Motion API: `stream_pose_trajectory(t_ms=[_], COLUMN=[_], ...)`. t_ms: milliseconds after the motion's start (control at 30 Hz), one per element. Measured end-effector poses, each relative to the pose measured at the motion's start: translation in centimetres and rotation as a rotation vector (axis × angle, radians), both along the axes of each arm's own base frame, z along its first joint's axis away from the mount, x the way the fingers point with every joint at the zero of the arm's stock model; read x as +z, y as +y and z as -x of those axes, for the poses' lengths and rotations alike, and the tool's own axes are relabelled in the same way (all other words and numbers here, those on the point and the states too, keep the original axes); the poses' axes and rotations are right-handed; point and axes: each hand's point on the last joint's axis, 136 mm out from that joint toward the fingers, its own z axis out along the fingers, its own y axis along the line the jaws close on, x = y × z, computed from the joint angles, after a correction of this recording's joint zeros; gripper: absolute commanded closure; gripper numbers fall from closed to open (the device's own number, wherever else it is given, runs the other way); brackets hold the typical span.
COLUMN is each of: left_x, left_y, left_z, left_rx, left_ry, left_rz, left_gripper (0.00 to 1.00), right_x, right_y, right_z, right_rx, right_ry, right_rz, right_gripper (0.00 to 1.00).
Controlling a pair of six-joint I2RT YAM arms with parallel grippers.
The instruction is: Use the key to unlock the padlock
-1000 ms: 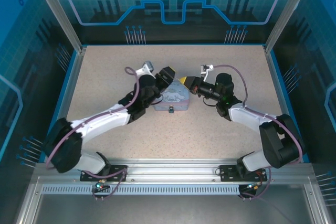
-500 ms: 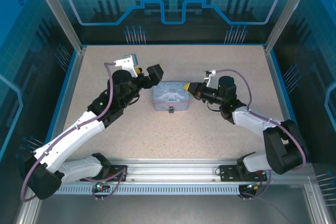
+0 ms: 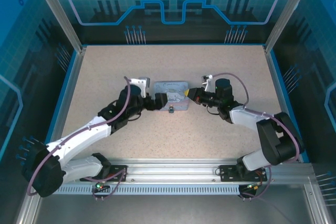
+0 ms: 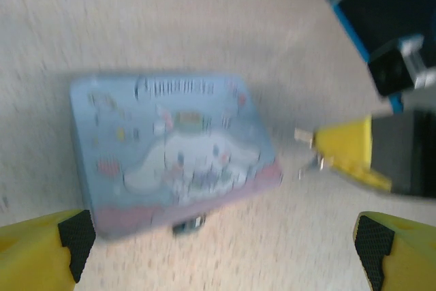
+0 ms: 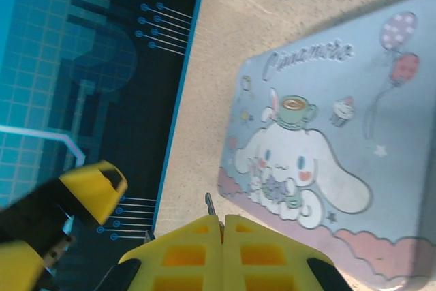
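Right end effector (image 5: 221, 219) pinches the tiny silver key (image 5: 210, 204) between its pressed-together yellow fingers, with the tip poking out, I think so it can slide into the lock. Left end effector (image 3: 157, 101) is spread wide just beside the pale blue cartoon tin (image 3: 171, 91) in the middle of the tabletop (image 3: 105, 72), maybe to hold the tin still. The tiny dark padlock (image 4: 187, 224) hangs on the tin's side facing the near edge, and the lid is down, so what is inside cannot be seen.

The table (image 3: 105, 72) presents a speckled beige surface with a blue border. A pale blue tin (image 3: 177, 87) lies flat near its centre. The padlock (image 3: 170, 110) sits at the tin's near edge.
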Motion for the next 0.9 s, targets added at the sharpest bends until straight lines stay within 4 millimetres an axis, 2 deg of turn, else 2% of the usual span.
stream_pose_trajectory(t_ms=[67,133,267,533,767,900], left_x=[-2.8,-4.7,-7.2,-10.9,-13.8,-13.8], left_y=[-0.4,-1.0,-2.6,-4.2,-5.0,-5.8], left_z=[1.4,2.5,3.6,2.5,1.6,0.8], left_rx=[-0.049,-0.094,-0.167,-0.186,-0.198,-0.208], left_ry=[0.055,0.091,0.136,0.160,0.164,0.105], left_rz=[-0.006,-0.014,-0.021,-0.030,-0.049,-0.051], left_gripper=[0.01,0.01,0.01,0.01,0.01,0.01], right_x=[-1.2,-2.1,-3.0,-2.6,-3.5,-4.0], right_y=[0.1,0.1,0.2,0.3,0.2,0.2], right_z=[-0.3,-0.4,-0.9,-1.9,-2.2,-2.2], right_rx=[-0.003,-0.007,-0.018,-0.048,-0.066,-0.071], right_ry=[0.030,0.054,0.080,0.073,0.090,0.106], right_rz=[0.005,0.005,-0.001,-0.006,0.009,0.015], right_gripper=[1.00,1.00,1.00,1.00,1.00,1.00])
